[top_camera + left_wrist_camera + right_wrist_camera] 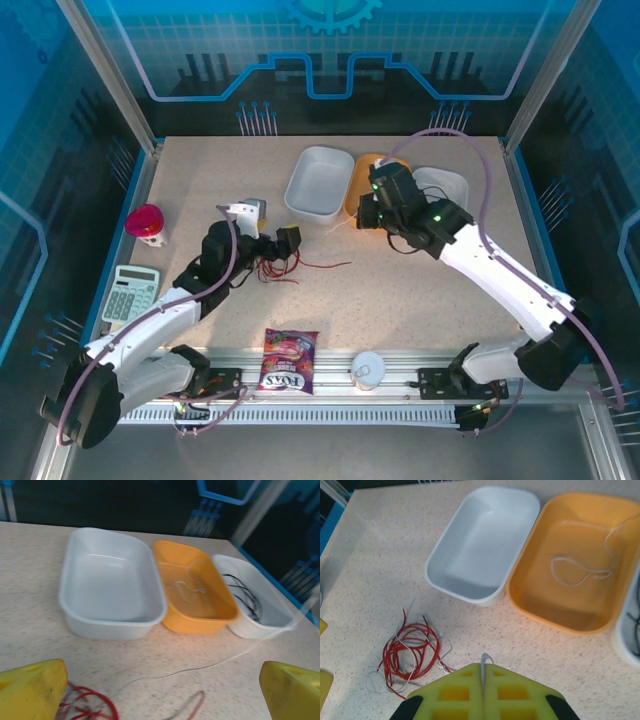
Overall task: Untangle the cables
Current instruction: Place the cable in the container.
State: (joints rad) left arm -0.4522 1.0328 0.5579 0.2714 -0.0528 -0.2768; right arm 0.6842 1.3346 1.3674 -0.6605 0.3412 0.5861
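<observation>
Right gripper (482,672): jaws closed, tips pinching a whitish cable (483,659). Left gripper (161,690): jaws wide open and holding nothing, near the red cables (410,647) bundled on the table. A second whitish cable (590,572) lies in the orange tray (540,607), black cables (247,597) in the right white tray (250,630).

Risk: the pinched strand looks threaded through the red bundle. Nothing pins the red, so a pull likely drags the whole bundle or cinches the knot. The thin wire may also slip out of the pinch.
</observation>
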